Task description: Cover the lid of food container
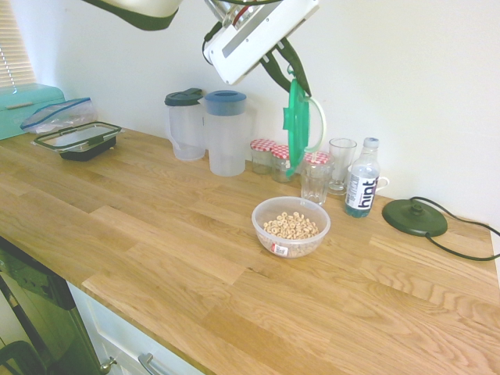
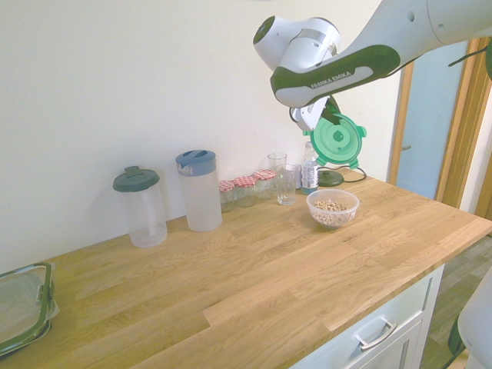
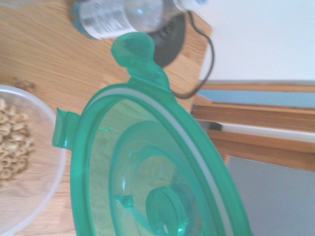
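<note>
first exterior view: end effector (image 1: pixel 293 74) top centre, clamped on the lid (image 1: pixel 297 129), hanging edge-on above the food container (image 1: pixel 291 226) on the table (image 1: pixel 156 234).
second exterior view: lid upper right, face-on (nearly upright).
wrist view: container at left edge.
risk: lowered tilted, lid could catch the rim and tip cereal.
</note>
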